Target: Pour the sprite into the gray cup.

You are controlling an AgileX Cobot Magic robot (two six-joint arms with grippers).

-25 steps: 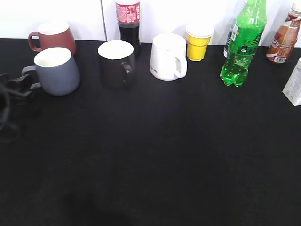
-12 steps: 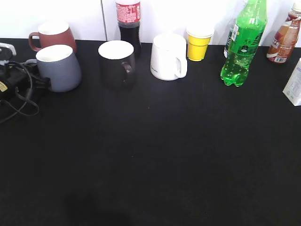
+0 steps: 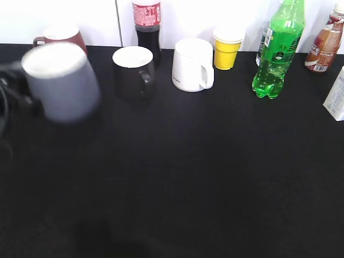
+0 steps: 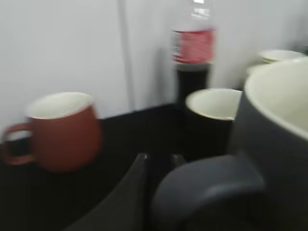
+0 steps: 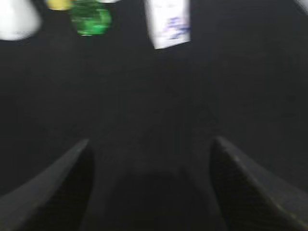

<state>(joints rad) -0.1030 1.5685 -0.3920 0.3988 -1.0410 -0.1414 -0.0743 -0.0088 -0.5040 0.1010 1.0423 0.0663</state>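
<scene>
The gray cup (image 3: 62, 83) is blurred and lifted off the black table at the far left, upright, with its white inside showing. My left gripper (image 3: 13, 91) is shut on its loop handle. In the left wrist view the handle (image 4: 207, 187) fills the space by my fingertips and the gray cup's body (image 4: 279, 125) is at the right; my left gripper (image 4: 159, 156) sits there. The sprite (image 3: 277, 51), a tall green bottle, stands at the back right and its base shows in the right wrist view (image 5: 90, 17). My right gripper (image 5: 151, 144) is open and empty over bare table.
Along the back stand a brownish-red mug (image 3: 62, 35), a black mug (image 3: 134, 70), a cola bottle (image 3: 147, 27), a white mug (image 3: 192, 64), a yellow cup (image 3: 227, 48) and a brown bottle (image 3: 325, 45). A white carton (image 3: 336, 97) stands at the right edge.
The gray cup stood on the table with my left gripper at its handle; now it is raised, nearer the camera and blurred. The other things have not moved.
</scene>
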